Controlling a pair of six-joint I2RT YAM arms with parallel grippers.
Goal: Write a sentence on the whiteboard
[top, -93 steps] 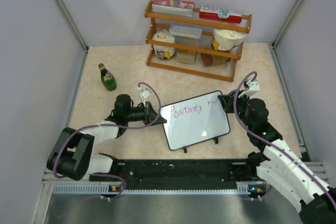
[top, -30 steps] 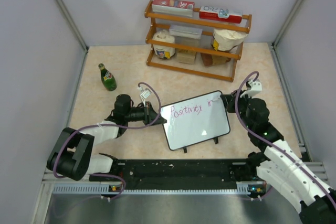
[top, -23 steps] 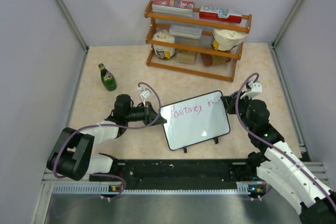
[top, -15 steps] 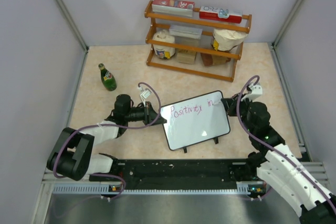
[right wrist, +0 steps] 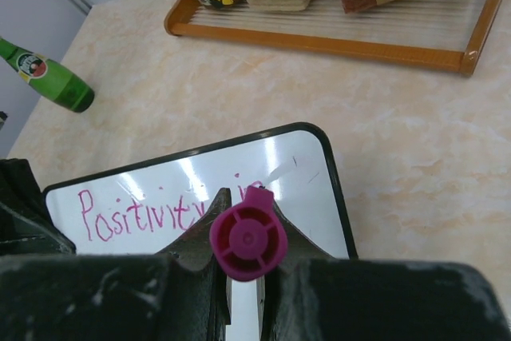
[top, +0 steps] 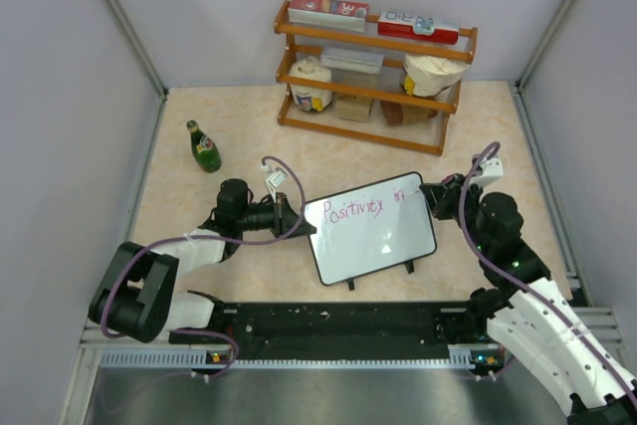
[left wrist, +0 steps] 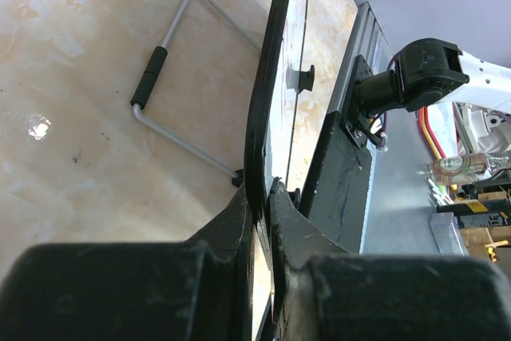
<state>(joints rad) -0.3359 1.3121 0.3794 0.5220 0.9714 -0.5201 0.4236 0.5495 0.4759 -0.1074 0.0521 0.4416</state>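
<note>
Whiteboard (top: 383,246), small and white with rounded corners and a thin black frame, stands propped at a tilt midway across the beige marbled counter (top: 239,131), between the two arms. Purple-pink handwriting (top: 358,208) along its top reads "Positivity in". The lower face is bare, so the sentence looks about half done. The left claw (left wrist: 263,197) is pinched narrow on the board's left edge. The right claw (right wrist: 243,197) is closed on a purple-pink marker (right wrist: 248,243) at the board's upper right corner, just past "in". Whether the tip touches is hidden by the marker's own body.

The top line has no room left, so the next word likely belongs on a second line: lift the tip clear, carry it left and lower to below the "P", then set it down lightly. As the board leans on a thin wire stand (left wrist: 172,77), pressure should be gentle and square to the face, with the left grip as the brace. Letters are best matched in size to those above.
</note>
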